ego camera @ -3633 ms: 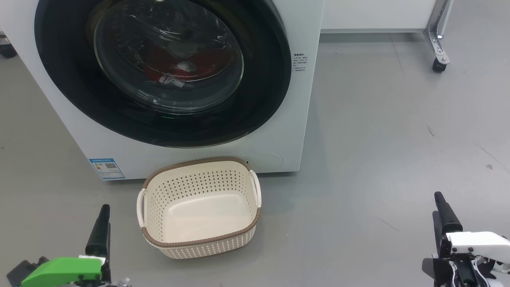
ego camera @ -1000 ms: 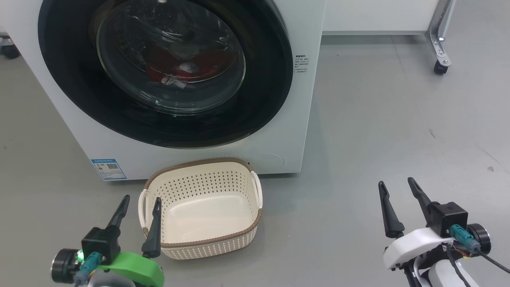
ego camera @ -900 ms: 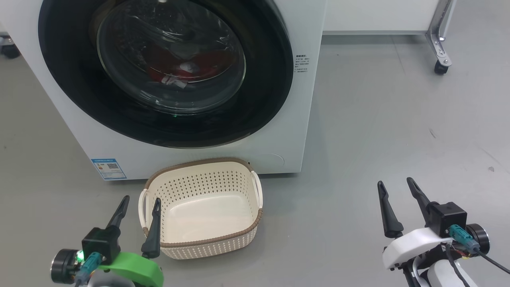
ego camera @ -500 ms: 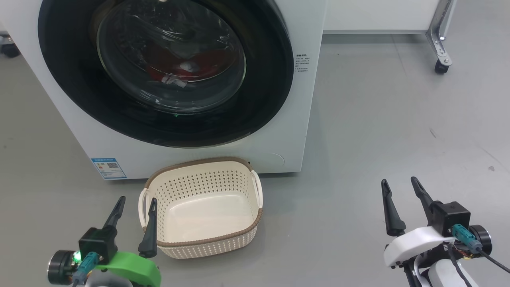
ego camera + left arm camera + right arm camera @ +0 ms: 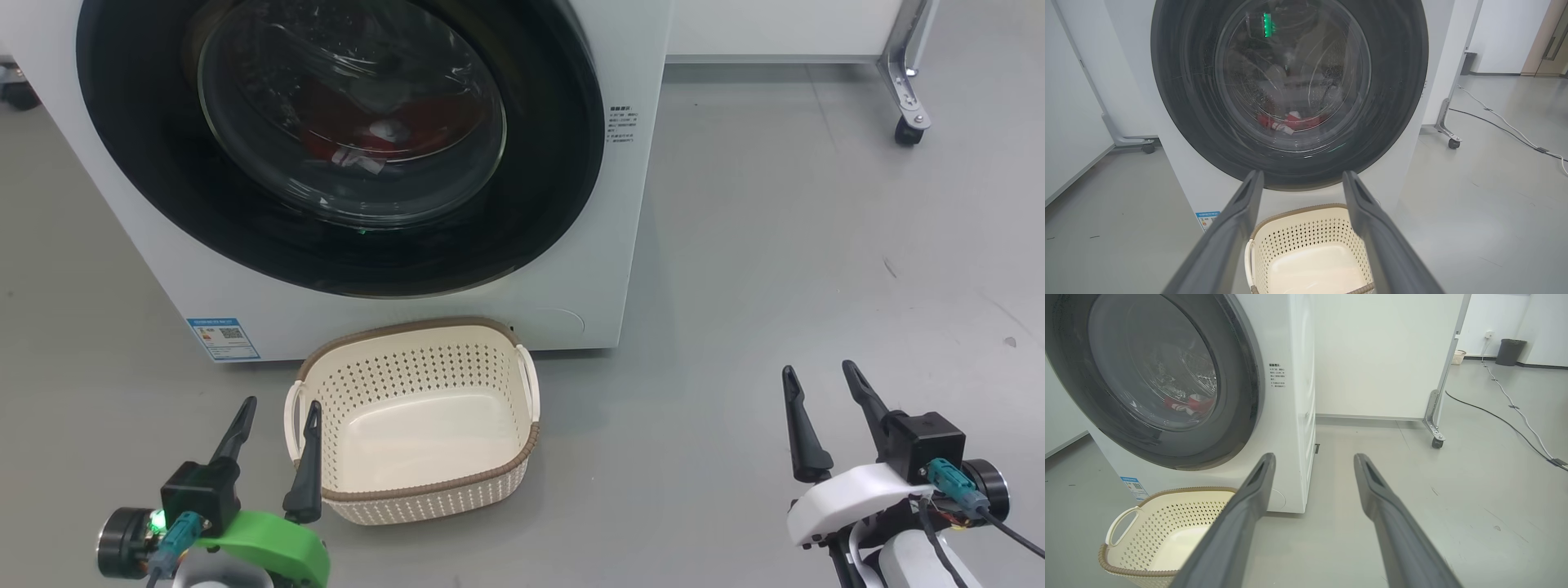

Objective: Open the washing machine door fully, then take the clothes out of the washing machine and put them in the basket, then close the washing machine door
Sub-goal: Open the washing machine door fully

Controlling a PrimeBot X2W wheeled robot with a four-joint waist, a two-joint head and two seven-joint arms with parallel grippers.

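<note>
Basket [image 5: 424,488] sits empty just ahead of left fingers [image 5: 309,469].

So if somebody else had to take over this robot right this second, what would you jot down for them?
Left gripper: open, empty, low beside the basket's left handle.
Right gripper: open, empty, above bare floor to the right of the washing machine.
Washing machine door: shut.
Clothes: red, inside the drum, seen through the glass.
Basket: empty, on the floor right in front of the machine.
Done: nothing yet.
Left: open the door fully, move the clothes into the basket, close the door.
</note>
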